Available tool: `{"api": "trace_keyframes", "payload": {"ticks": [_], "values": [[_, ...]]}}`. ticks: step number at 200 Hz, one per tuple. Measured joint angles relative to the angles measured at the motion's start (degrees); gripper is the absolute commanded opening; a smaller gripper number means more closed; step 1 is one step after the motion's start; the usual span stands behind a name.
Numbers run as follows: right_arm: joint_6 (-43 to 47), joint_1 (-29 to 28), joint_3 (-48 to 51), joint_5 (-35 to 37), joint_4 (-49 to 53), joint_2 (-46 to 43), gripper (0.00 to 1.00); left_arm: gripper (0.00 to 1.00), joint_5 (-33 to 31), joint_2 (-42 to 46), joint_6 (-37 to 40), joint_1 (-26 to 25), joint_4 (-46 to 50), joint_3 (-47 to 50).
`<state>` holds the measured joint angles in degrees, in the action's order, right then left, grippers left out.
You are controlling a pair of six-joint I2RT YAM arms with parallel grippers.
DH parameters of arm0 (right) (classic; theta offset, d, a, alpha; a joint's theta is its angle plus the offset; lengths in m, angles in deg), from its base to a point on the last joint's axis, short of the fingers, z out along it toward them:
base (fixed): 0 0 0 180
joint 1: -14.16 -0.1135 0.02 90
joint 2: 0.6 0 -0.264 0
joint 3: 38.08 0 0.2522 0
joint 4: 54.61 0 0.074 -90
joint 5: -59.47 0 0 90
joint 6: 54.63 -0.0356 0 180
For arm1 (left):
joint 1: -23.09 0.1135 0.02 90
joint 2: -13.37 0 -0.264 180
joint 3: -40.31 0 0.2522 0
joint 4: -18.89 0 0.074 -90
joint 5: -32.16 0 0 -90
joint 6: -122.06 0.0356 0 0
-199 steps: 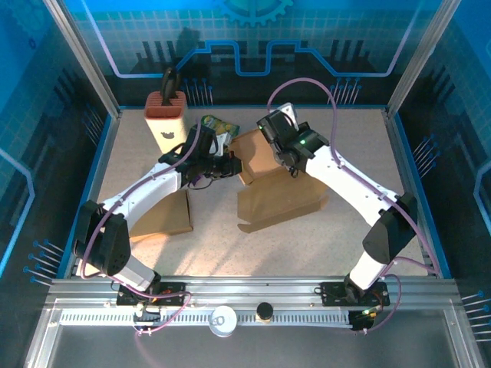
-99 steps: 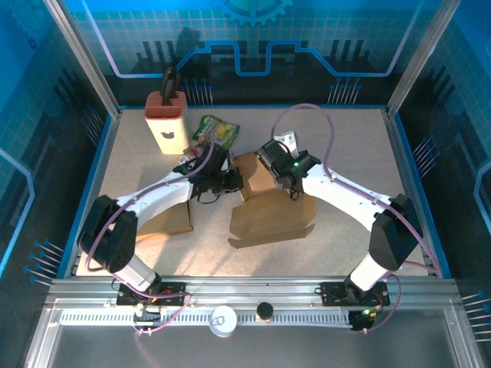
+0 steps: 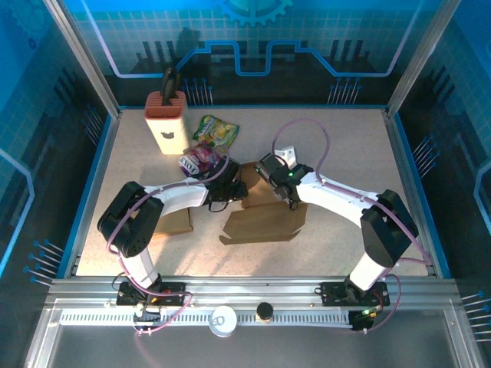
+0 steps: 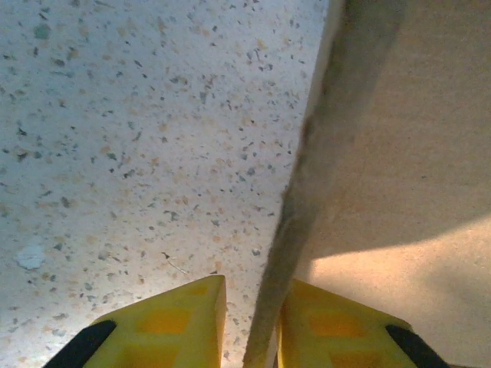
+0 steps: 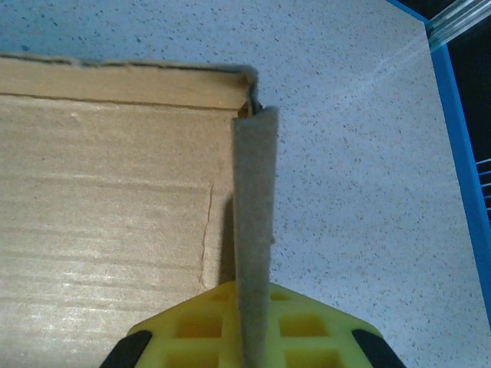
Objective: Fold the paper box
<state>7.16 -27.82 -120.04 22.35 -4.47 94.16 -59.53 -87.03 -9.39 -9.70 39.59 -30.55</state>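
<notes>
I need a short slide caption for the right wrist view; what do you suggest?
Yellow fingers pinch a flap of the paper box, seen edge-on, over the speckled table.

table: speckled beige | walls: blue printed panels | frame: aluminium

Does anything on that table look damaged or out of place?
The cardboard box has a thin crack-like line in its panel near the raised flap and a ragged top edge. Snack packets lie by the knife block, unrelated to folding.
</notes>
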Motion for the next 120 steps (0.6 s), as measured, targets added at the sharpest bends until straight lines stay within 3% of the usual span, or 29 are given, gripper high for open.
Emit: {"api": "trace_keyframes", "payload": {"ticks": [17,45,91,103,120], "values": [[0.2,-0.2,0.0,0.0,-0.8,0.0,0.0,0.2,-0.5,0.0,0.5,0.3,-0.2,0.0],[0.1,-1.0,0.2,0.1,-2.0,0.0,0.0,0.0,-0.5,0.0,1.6,0.6,-0.7,-0.2],[-0.3,-1.8,0.6,1.3,-2.0,0.0,0.0,0.0,-2.1,-0.1,2.3,-0.1,-0.9,-0.2],[-0.6,-1.9,0.6,1.5,-1.8,0.0,0.0,0.18,-2.6,-0.1,2.1,-0.3,-0.9,-0.2],[-0.9,-1.8,0.6,1.5,-1.1,0.3,0.0,0.29,-3.5,-0.1,1.4,-0.5,-0.7,-0.2]]}}
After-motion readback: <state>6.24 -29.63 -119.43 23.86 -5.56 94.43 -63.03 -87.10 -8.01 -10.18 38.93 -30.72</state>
